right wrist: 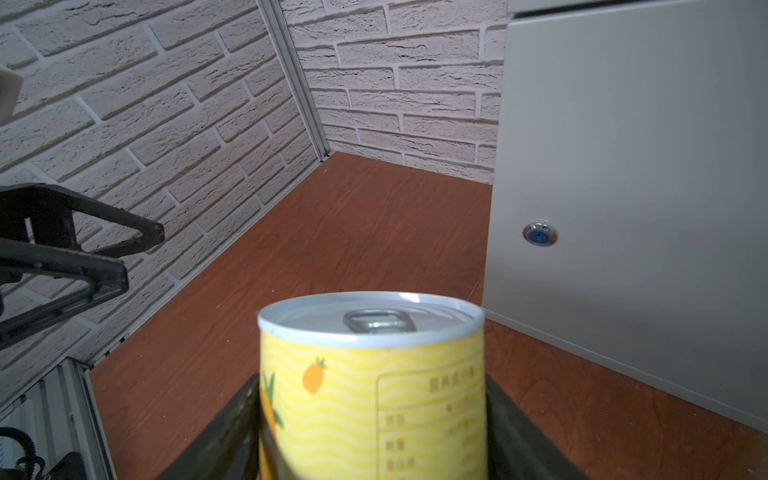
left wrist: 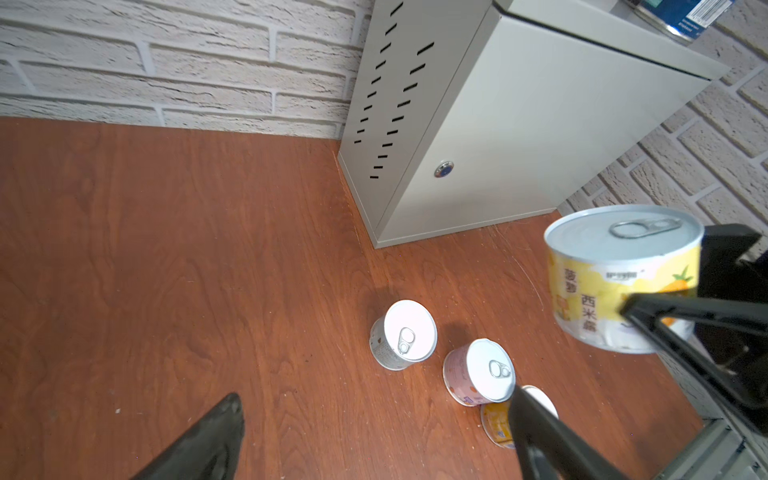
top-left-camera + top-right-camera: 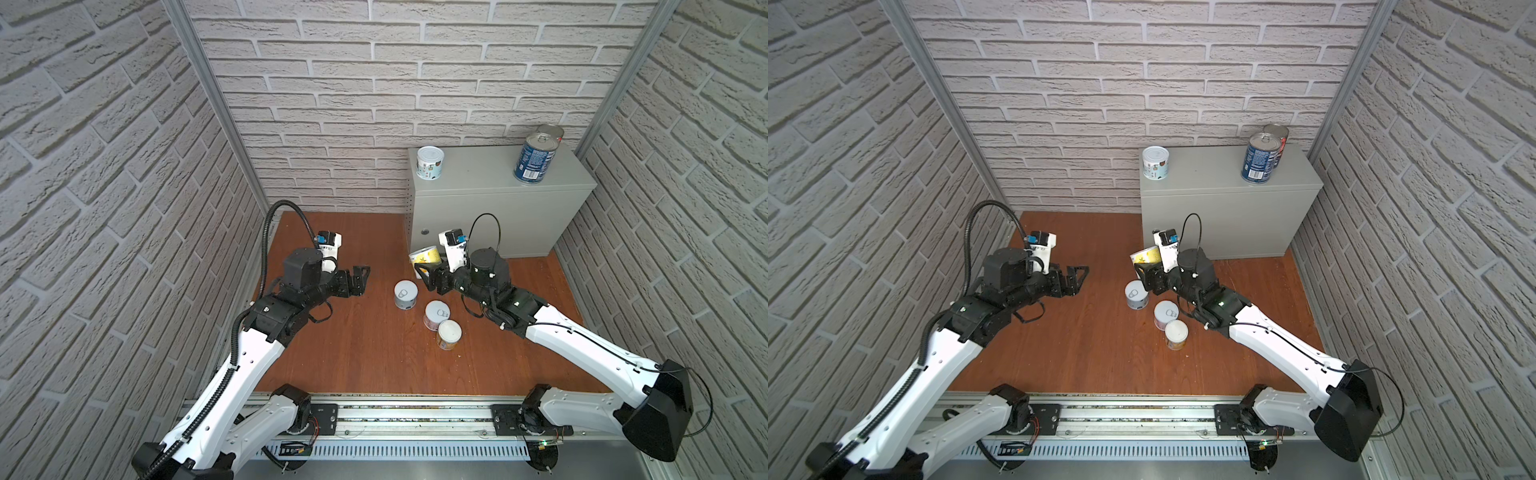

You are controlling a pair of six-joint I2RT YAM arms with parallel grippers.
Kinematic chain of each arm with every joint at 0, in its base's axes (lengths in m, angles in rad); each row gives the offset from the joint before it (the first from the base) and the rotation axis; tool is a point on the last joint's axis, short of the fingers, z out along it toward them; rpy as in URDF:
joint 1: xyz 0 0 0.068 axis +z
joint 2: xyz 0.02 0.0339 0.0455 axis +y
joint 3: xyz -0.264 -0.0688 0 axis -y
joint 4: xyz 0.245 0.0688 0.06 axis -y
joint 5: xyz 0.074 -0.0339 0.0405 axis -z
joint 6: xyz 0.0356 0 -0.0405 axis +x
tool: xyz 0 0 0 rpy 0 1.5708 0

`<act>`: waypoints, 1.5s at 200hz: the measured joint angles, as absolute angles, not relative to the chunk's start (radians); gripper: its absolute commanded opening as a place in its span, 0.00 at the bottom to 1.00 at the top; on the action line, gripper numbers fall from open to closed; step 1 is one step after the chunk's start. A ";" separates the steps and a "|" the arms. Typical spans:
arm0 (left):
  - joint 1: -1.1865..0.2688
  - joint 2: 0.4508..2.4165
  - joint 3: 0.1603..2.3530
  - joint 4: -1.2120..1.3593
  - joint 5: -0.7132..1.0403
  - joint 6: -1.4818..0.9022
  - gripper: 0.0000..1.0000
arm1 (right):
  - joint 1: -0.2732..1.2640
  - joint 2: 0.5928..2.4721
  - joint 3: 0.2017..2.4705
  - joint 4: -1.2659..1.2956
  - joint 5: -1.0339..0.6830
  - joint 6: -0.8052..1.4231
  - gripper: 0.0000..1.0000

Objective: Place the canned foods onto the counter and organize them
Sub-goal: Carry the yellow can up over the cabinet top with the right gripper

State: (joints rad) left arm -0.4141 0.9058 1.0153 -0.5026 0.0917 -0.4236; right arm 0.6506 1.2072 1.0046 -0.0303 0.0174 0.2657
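pale brick walls [image 3: 374, 83] close in three sides of your wooden surface [image 3: 353, 365], and the grey metal cabinet [image 3: 498, 216] stands in the far right corner with its round lock [image 3: 424, 231] low on the front door.

your right gripper [image 3: 427, 268] has its fingers pinching the yellow can [image 3: 424, 254] by its sides. the can is lifted clear of the wood and tilted, with its pull-tab lid turned away from the arm. it hangs just in front of the cabinet's lower left corner, near the lock. the right wrist view shows a pineapple print on its label, with a dark finger on either side.

your left gripper [image 3: 362, 280] hovers over the wood, well apart from the cans, fingers spread wide and holding nothing.

three short cans stand upright on the wood below the held one: the grey can [image 3: 405, 294], then the pink can [image 3: 436, 316], then the orange can [image 3: 449, 334]. the pink and orange ones are touching or nearly so.

on the cabinet's top, the white can [image 3: 430, 163] stands at the front left corner. the dark-blue can [image 3: 534, 158] stands at the right, with a second tall can [image 3: 550, 132] just behind it.
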 measured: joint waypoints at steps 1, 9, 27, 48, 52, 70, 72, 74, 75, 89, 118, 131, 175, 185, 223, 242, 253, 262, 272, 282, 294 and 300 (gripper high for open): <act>-0.414 0.904 1.015 -0.503 0.091 -0.422 0.98 | 0.650 1.207 1.007 -0.032 0.019 0.266 0.62; -0.414 0.882 1.007 -0.502 0.078 -0.417 0.98 | 0.648 1.207 1.022 -0.042 0.025 0.265 0.62; -0.413 0.825 0.976 -0.504 0.054 -0.407 0.98 | 0.632 1.207 1.060 -0.059 0.035 0.263 0.61; -0.413 0.763 0.938 -0.506 0.034 -0.395 0.98 | 0.605 1.208 1.109 -0.066 0.048 0.263 0.60; -0.413 0.753 0.932 -0.506 0.031 -0.393 0.98 | 0.599 1.208 1.119 -0.067 0.051 0.263 0.60; -0.412 0.703 0.902 -0.505 0.016 -0.386 0.99 | 0.565 1.209 1.160 -0.072 0.060 0.273 0.60; -0.412 0.698 0.899 -0.505 0.014 -0.385 0.99 | 0.561 1.210 1.165 -0.072 0.062 0.274 0.60; -0.412 0.694 0.896 -0.506 0.013 -0.385 0.98 | 0.556 1.211 1.171 -0.072 0.064 0.275 0.60; -0.412 0.690 0.894 -0.505 0.012 -0.385 0.98 | 0.553 1.212 1.174 -0.073 0.065 0.276 0.60; -0.412 0.661 0.875 -0.504 0.001 -0.382 0.98 | 0.525 1.224 1.213 -0.075 0.075 0.282 0.61; -0.412 0.632 0.862 -0.508 -0.013 -0.377 0.98 | 0.479 1.264 1.300 -0.090 0.085 0.281 0.61; -0.412 0.632 0.861 -0.509 -0.017 -0.377 0.99 | 0.461 1.282 1.339 -0.099 0.086 0.277 0.61; -0.412 0.635 0.860 -0.511 -0.019 -0.377 0.98 | 0.405 1.349 1.458 -0.105 0.074 0.269 0.61; -0.412 0.635 0.860 -0.510 -0.019 -0.377 0.98 | 0.392 1.362 1.479 -0.101 0.072 0.263 0.62; -0.412 0.634 0.853 -0.513 -0.024 -0.377 0.99 | 0.352 1.431 1.559 -0.086 0.071 0.228 0.62; -0.412 0.634 0.851 -0.516 -0.027 -0.377 0.98 | 0.339 1.471 1.591 -0.063 0.080 0.205 0.62; -0.412 0.634 0.850 -0.516 -0.029 -0.377 0.98 | 0.335 1.486 1.594 -0.047 0.093 0.193 0.62; -0.412 0.635 0.850 -0.516 -0.030 -0.377 0.98 | 0.331 1.501 1.594 -0.032 0.105 0.181 0.62; -0.412 0.636 0.850 -0.516 -0.031 -0.377 0.98 | 0.328 1.517 1.594 -0.010 0.124 0.166 0.62; -0.412 0.640 0.850 -0.516 -0.033 -0.377 0.98 | 0.326 1.537 1.594 0.015 0.148 0.149 0.62; -0.412 0.648 0.850 -0.516 -0.033 -0.376 0.98 | 0.324 1.564 1.594 0.043 0.178 0.133 0.62; -0.412 0.651 0.850 -0.516 -0.033 -0.376 0.98 | 0.323 1.577 1.598 0.050 0.190 0.125 0.62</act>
State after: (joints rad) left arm -0.4122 0.6506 0.8501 -0.5163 -0.0334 -0.3759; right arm 0.3229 1.5768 1.5978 0.0498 0.1898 0.1246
